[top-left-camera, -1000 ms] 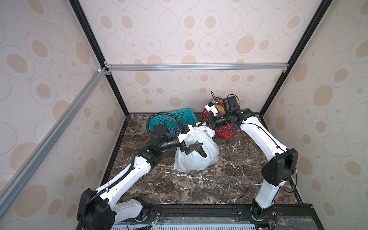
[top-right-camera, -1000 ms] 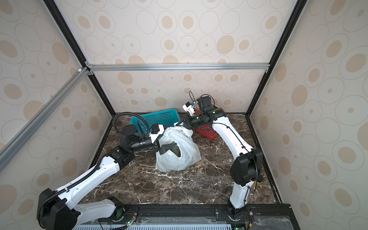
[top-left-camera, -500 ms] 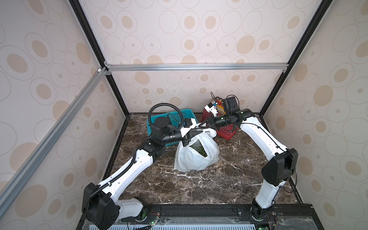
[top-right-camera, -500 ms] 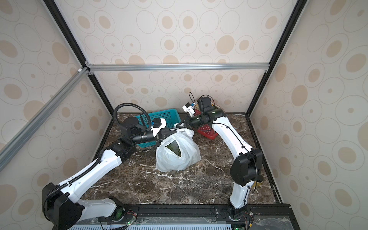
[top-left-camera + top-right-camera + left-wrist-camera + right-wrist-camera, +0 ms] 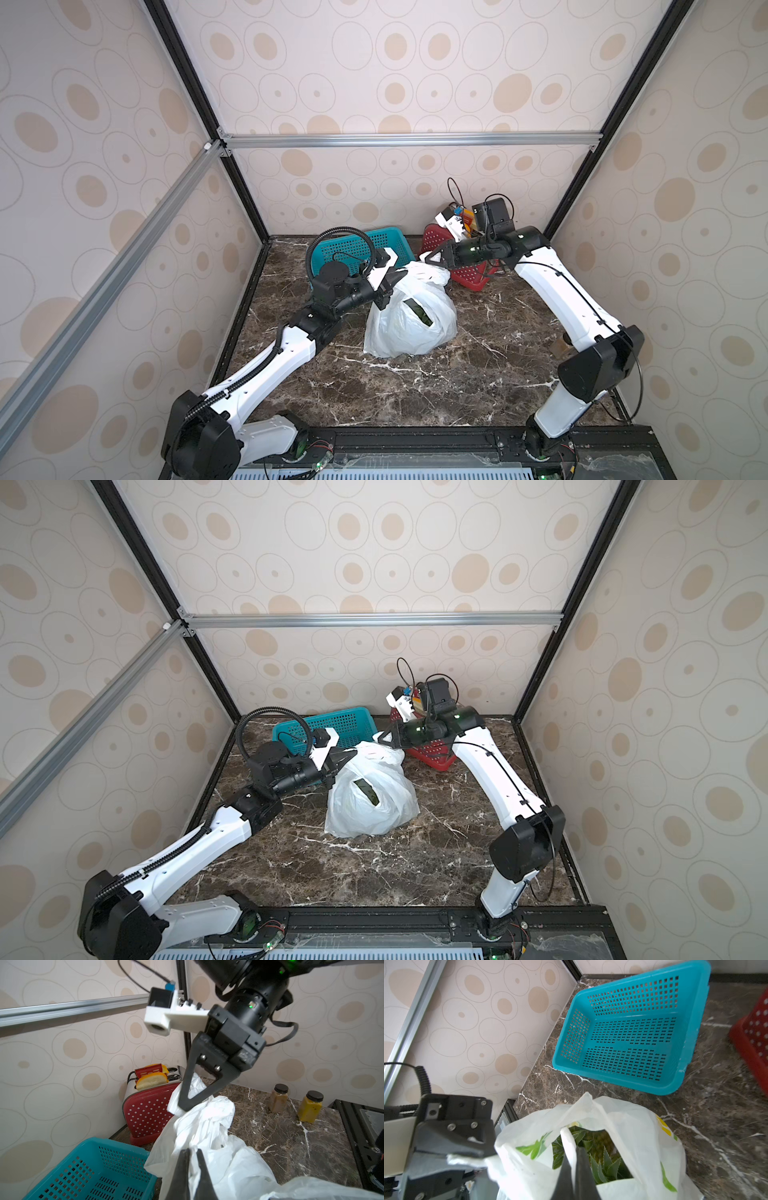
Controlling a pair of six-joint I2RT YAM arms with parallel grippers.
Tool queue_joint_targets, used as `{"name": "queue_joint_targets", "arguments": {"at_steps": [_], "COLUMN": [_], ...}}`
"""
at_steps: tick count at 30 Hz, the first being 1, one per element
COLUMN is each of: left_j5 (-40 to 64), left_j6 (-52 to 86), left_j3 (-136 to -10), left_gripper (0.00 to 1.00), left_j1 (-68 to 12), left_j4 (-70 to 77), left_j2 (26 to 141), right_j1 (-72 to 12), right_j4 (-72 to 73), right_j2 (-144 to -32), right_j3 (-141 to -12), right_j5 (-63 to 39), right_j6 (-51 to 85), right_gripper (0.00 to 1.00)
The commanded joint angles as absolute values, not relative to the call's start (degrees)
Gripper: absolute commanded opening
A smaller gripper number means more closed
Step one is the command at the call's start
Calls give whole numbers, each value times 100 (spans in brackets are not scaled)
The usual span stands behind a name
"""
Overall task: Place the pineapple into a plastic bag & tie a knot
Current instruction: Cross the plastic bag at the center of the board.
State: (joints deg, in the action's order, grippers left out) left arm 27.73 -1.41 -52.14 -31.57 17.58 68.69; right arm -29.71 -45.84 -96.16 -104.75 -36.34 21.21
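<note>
Item, plastic bag (image 5: 409, 320): thin translucent white, printed with yellow and leaf-green patches, the pineapple (image 5: 600, 1153) showing green through its mouth. Item, basket (image 5: 689, 1032): teal, pierced in a regular grid of small holes; toaster (image 5: 147, 1111): red with white polka dots, yellow-orange slices on top; brown jar (image 5: 278, 1098) and mustard-yellow jar (image 5: 309, 1107), both black-lidded. Mine: left gripper (image 5: 192, 1150) and right gripper (image 5: 574, 1153), black; table (image 5: 415, 395): dark brown marble veined white; walls (image 5: 395, 62): cream with tan ovals ringed in grey.
</note>
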Motion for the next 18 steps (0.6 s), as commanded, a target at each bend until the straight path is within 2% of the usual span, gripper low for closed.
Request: {"name": "queue_joint_targets", "arguments": {"at_steps": [1, 11, 18], "left_j5": [2409, 2460, 2448], "left_j6": [332, 672, 825], "left_j3": [-5245, -5098, -5060], "left_gripper": [0, 0, 0], "left_j1": [-3177, -3182, -3186], "left_j4": [2140, 2176, 2308], "left_j2": [6840, 6921, 7018], "right_j1": [-3158, -3777, -4272], "right_j4": [-4517, -3950, -3696], "right_j2": [-9322, -8616, -8425], "right_j3": [-10443, -9987, -9556], "right_j5": [-3357, -2920, -3673], "right_j6": [1387, 156, -409], "right_gripper": [0, 0, 0]}}
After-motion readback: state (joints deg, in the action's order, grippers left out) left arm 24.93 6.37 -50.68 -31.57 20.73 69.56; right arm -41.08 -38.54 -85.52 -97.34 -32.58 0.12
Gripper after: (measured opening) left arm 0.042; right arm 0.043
